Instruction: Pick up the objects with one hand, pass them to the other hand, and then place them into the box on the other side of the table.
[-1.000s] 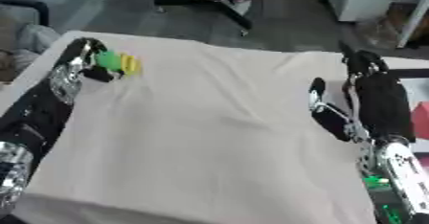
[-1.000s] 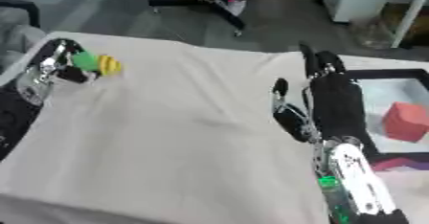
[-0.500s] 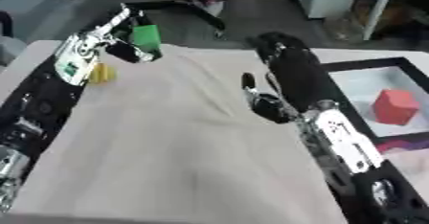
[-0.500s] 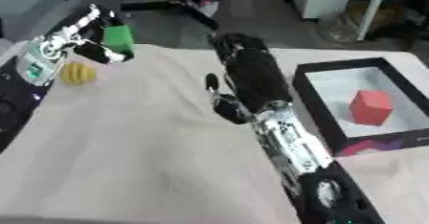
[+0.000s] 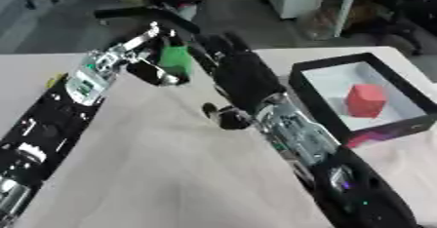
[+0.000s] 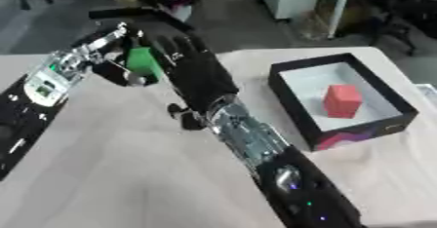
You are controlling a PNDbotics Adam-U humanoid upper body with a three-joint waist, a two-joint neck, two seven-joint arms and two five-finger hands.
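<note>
Two hands, left eye view: left hand (image 5: 145,61) pinches green block (image 5: 177,60) aloft, left of black box (image 5: 317,102).
Right eye view: right hand (image 6: 194,68), fingers spread, just right of green block.
Box contents: red cube (image 6: 342,101).

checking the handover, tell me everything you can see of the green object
The green object is a small, plain, bright green block that looks like smooth plastic. The left hand holds it up off the cloth-covered table, fingers curled round it. It stands roughly upright. The right hand is open right beside it, fingers straight; contact cannot be told. Its lower part is hidden.
</note>
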